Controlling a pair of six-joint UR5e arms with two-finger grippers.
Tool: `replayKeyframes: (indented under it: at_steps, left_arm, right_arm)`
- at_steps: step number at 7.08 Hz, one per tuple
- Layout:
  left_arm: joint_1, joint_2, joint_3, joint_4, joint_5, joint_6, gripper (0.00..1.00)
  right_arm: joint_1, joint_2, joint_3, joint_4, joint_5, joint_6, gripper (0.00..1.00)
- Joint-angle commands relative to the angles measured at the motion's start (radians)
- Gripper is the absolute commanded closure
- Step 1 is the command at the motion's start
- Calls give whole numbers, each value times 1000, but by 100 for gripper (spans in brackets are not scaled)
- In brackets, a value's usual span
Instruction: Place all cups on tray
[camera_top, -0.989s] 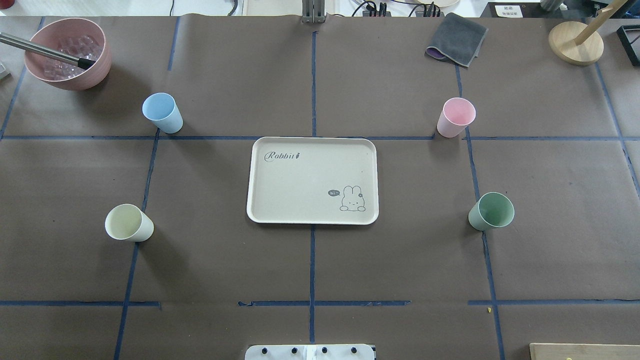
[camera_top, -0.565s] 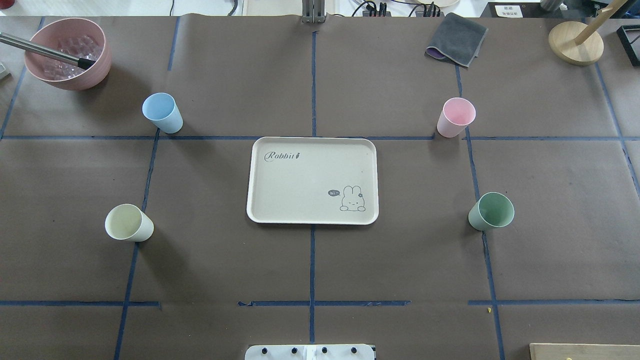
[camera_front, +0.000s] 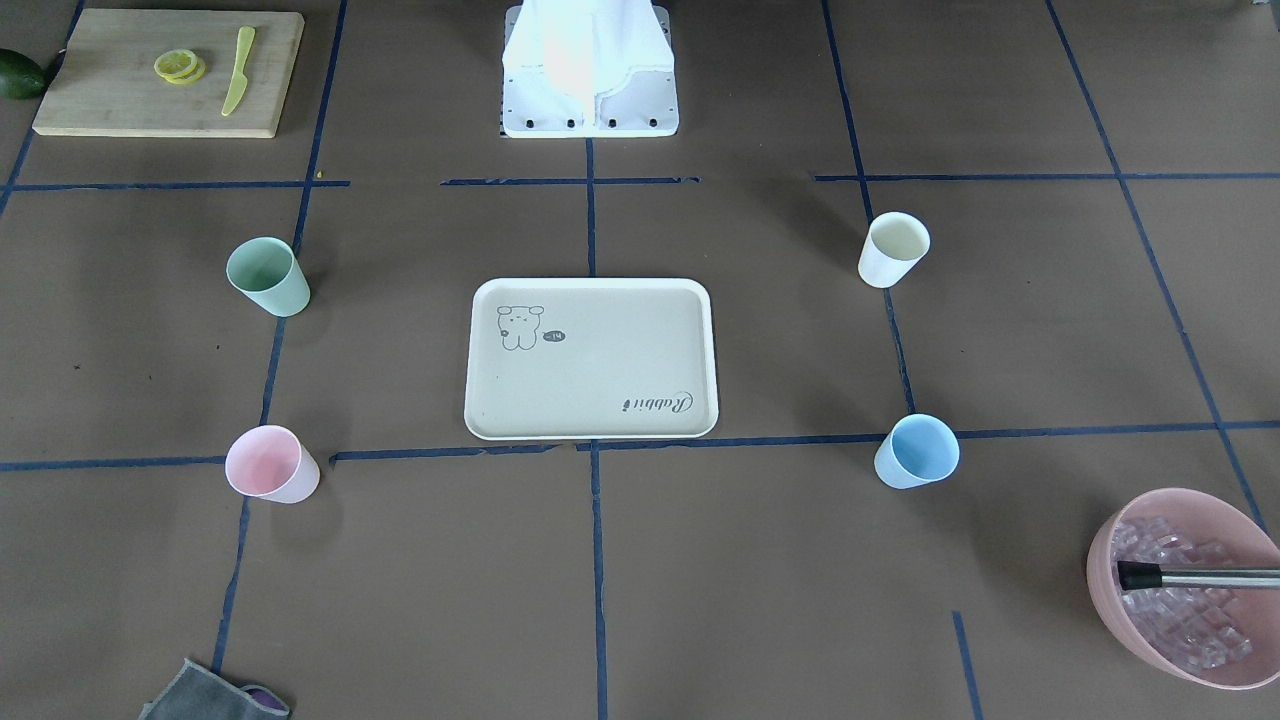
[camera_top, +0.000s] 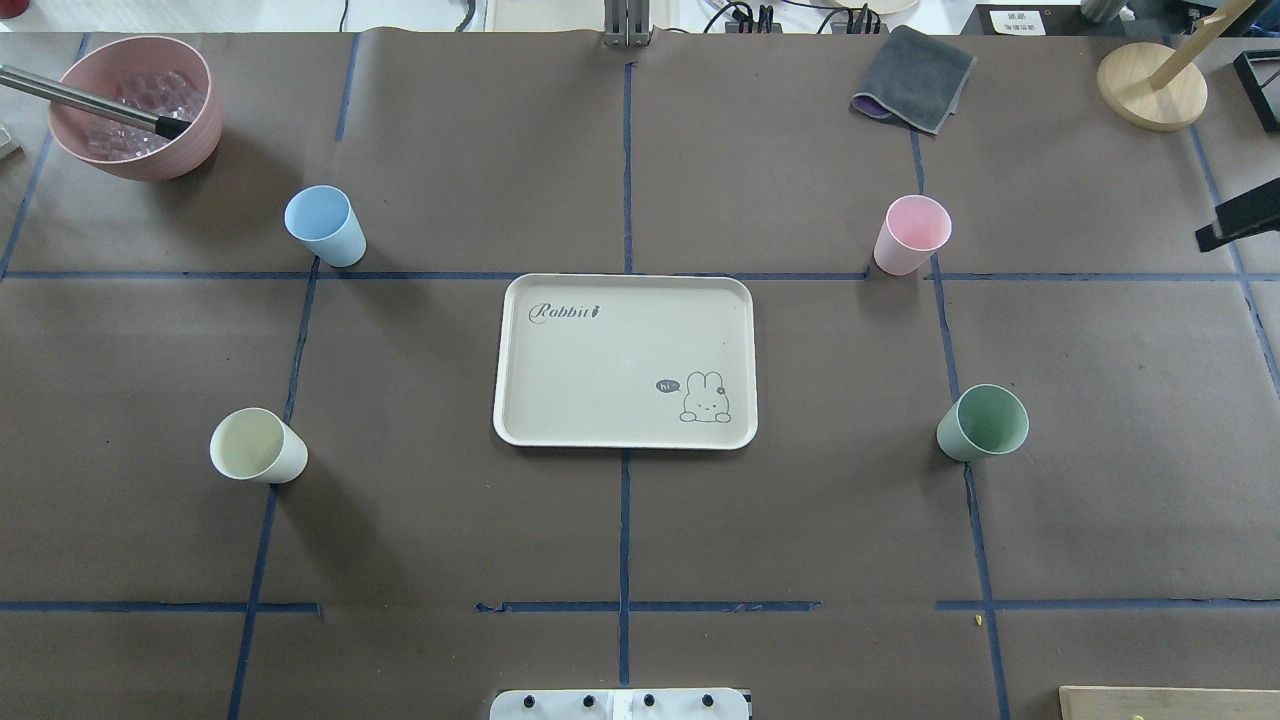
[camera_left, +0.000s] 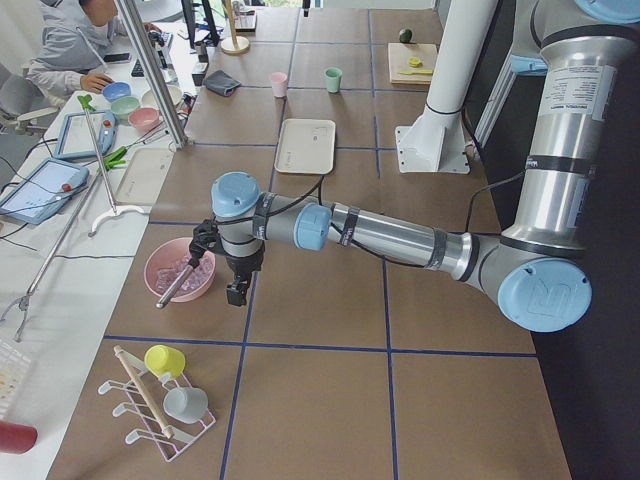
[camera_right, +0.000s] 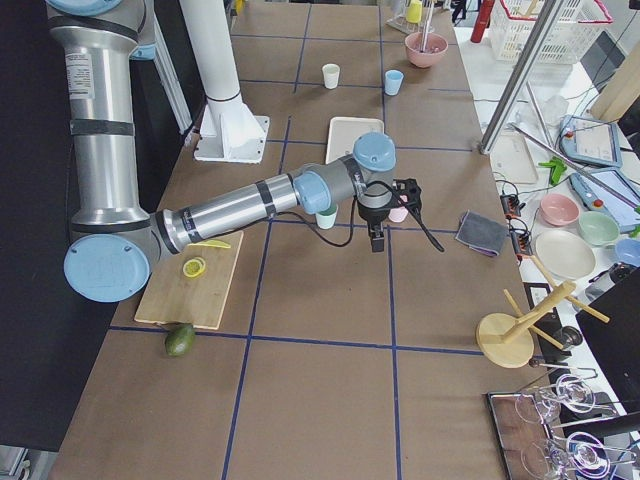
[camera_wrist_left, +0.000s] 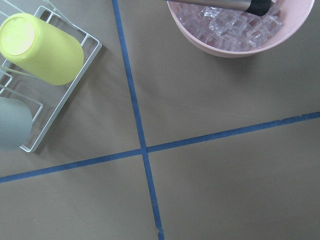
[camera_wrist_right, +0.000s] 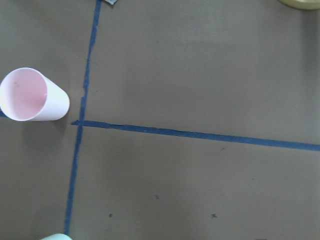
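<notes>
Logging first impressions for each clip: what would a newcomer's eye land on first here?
The beige tray at the table's centre, with nothing on it, and four pastel cups standing apart around it like corners: the blue cup and cream cup on the robot's left, the pink cup and green cup on its right. Next comes the big pink bowl of ice cubes at the far left corner, with a metal handle resting in it.

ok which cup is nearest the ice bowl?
The blue cup, far on the robot's left, is the only one close to the bowl. The cream cup is nearer the robot; the pink cup and green cup stand across the tray.
</notes>
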Motion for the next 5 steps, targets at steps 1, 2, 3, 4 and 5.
replayKeyframes:
  at_steps: [1,2,3,4,5]
  left_arm:
    - [1,1,-4,-6,-2,-1,1]
    - [1,1,-2,-6,-2,-1,1]
    - [1,1,-5,-6,-2,-1,1]
    - [1,1,-7,-6,-2,-1,1]
    - [1,1,-7,-6,-2,-1,1]
  right_arm:
    - [-216,6,113,0,-108,301,0]
    - [-327,1,117,4,-187,398,0]
    - [-375,-3,119,4,-228,437,0]
    - [-388,-3,111,4,-231,436,1]
    - [-417,-2,104,4,-243,437,1]
